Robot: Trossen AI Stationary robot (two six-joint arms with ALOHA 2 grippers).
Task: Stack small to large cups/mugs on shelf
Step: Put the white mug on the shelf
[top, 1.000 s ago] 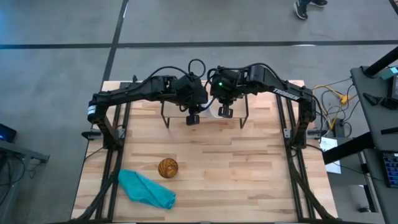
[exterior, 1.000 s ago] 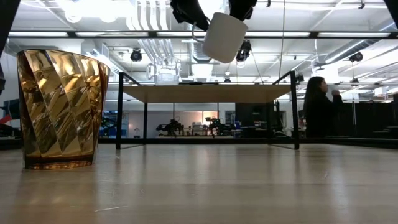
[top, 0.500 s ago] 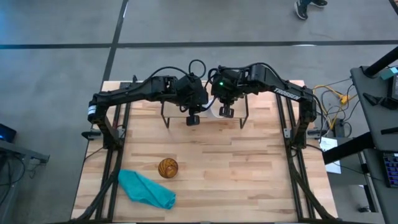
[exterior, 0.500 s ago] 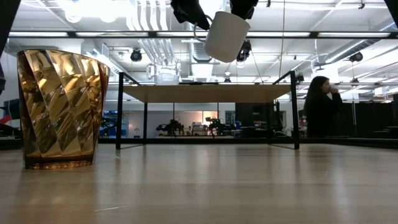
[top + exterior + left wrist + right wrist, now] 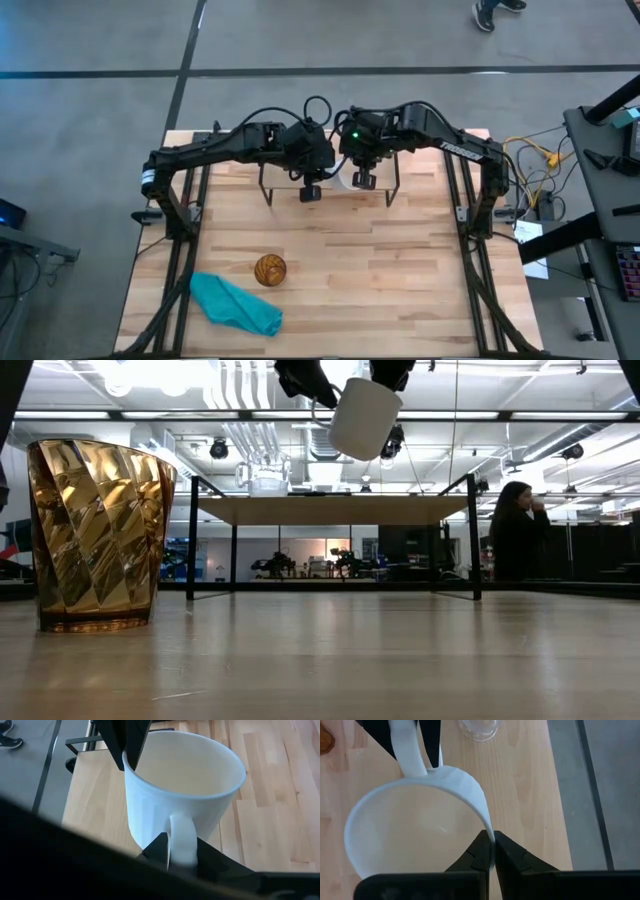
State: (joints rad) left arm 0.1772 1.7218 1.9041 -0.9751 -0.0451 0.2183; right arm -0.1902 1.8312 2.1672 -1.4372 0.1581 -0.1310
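Observation:
The white mug (image 5: 365, 418) hangs tilted in the air above the shelf (image 5: 330, 510), between my two grippers. My left gripper (image 5: 182, 854) is shut on its handle and my right gripper (image 5: 491, 849) is shut on its rim. In the high view the left gripper (image 5: 311, 190) and the right gripper (image 5: 362, 180) stand over the shelf at the table's far side. The tiny clear glass cup (image 5: 479, 729) stands on the shelf board. The amber patterned cup (image 5: 269, 270) stands on its base on the tabletop, nearer the front. My left gripper pinches the mug's handle (image 5: 182, 837) between its two fingers (image 5: 159, 849), which lie across the handle's loop. The mug is lifted clear and tilted. My right gripper pinches the mug's rim (image 5: 485, 822) about a quarter turn round from the handle, one finger (image 5: 481, 851) inside the mug and one outside.
A teal cloth (image 5: 235, 305) lies near the table's front left corner. The shelf's thin black legs (image 5: 190, 540) stand under the grippers. A person (image 5: 515, 540) is in the room beyond the table. Bare wood (image 5: 400, 280) stretches between shelf and near edge.
The mug, now held by both grippers, edged slightly toward the table's right and then stayed still. The right gripper kept its hold while the left closed on the handle.

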